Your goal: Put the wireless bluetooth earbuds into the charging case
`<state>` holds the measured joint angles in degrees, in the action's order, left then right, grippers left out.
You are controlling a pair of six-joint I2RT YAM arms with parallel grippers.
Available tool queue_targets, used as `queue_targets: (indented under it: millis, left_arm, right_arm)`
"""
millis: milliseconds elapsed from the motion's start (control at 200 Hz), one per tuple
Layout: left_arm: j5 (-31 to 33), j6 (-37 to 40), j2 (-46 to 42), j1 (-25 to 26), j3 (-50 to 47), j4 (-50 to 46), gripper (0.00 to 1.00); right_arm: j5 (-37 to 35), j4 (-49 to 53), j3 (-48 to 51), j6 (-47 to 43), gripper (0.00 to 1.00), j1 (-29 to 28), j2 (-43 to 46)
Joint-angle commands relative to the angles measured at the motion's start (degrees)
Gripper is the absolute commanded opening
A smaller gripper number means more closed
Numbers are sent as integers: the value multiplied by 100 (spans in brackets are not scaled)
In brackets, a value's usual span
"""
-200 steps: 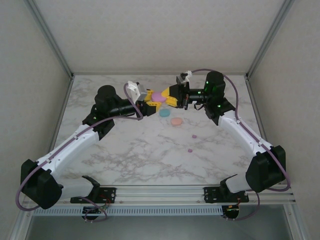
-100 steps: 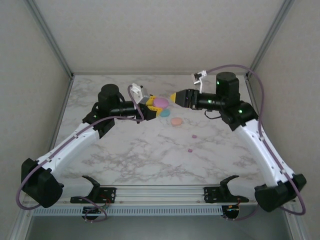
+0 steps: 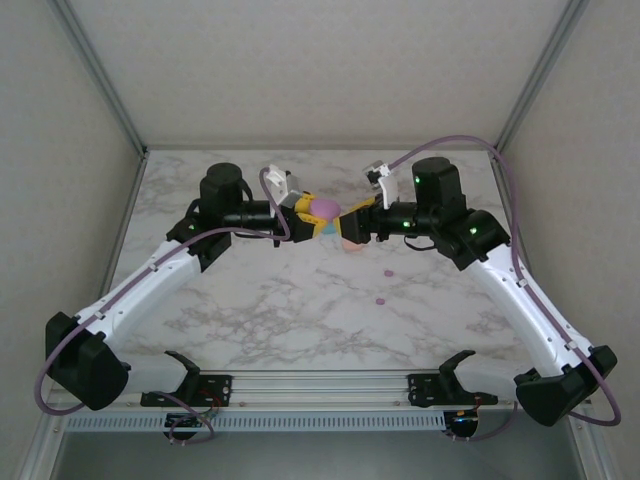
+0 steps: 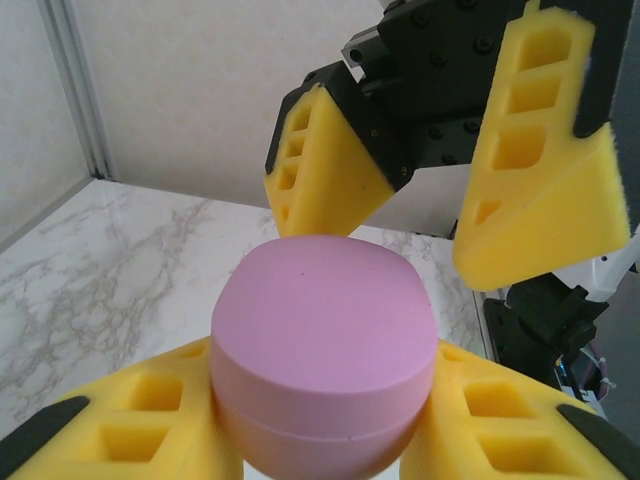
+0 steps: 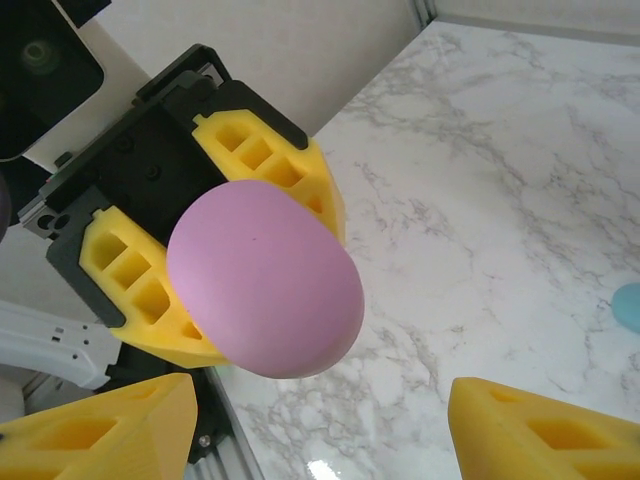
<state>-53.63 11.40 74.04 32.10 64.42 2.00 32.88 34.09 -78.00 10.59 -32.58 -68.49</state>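
The left gripper (image 3: pixel 308 221) is clenched on the pink charging case (image 4: pixel 322 340), with one yellow finger (image 4: pixel 130 435) pressed against each side of the round body. The case is held above the marble table (image 3: pixel 260 300), and its lid is closed along the seam.

The right gripper (image 3: pixel 352 224) is released. Its jaws stand apart, facing the case from the opposite side, close to it but not touching it.

Two magenta-pink wireless bluetooth earbuds (image 3: pixel 388 272) lie on the table, well apart from both grippers and on the near right side of them. They are outside the case.

A teal piece (image 3: pixel 328 229) and a peach piece (image 3: pixel 350 245) rest on the table beneath the two grippers.
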Motion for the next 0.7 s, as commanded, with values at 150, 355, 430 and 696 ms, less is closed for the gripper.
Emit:
queue_targets:
  millis: [150,355,430,696]
  left_arm:
    - [-167,47,-21,63,211,-108,34]
    - [-175,46,-39,79,224,-107,35]
    - [-175,143,-67,97,224,-185,35]
    - [-105,453,-177,121,187,-420,34]
  right_arm:
    - [-195,-34,-73,-153,68,-81,-169]
    - [-513,-182,-27,-116,68,-93,-223]
    - [-601,-271,-22,-31,68,-98,-226]
    - [-1043,-158,-307,412,68,-21,-351]
